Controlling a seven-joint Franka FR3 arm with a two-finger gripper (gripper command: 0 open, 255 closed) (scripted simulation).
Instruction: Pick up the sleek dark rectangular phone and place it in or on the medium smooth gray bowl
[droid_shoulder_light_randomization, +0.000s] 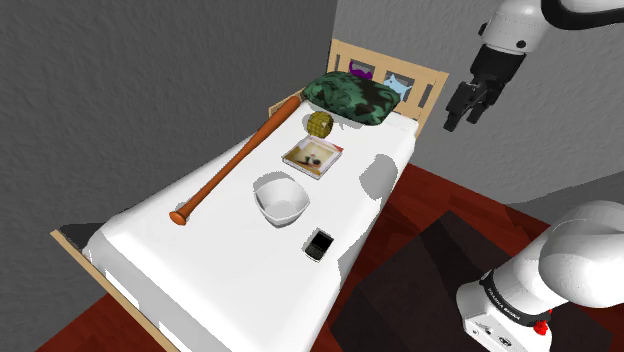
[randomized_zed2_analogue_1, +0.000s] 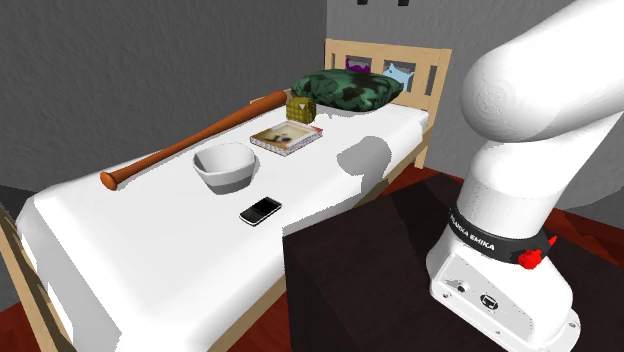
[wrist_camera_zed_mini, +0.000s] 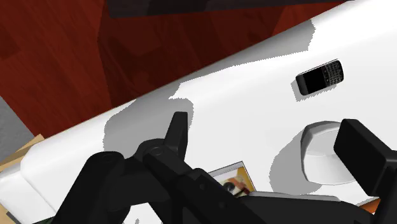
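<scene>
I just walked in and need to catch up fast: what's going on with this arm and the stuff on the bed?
The white arm's black hand hangs open in the air beside the headboard end of the bed, holding nothing. The dark phone lies flat on the white sheet near the bed's edge, untouched. The pale bowl stands upright next to it, not touching it, with nothing inside. The pick-up has not yet begun.

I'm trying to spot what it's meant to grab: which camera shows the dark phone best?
The wrist view: the phone lies flat on the white bed, screen and keypad distinguishable. The shoulder and second exterior views show a dark slab beside the bowl.
</scene>
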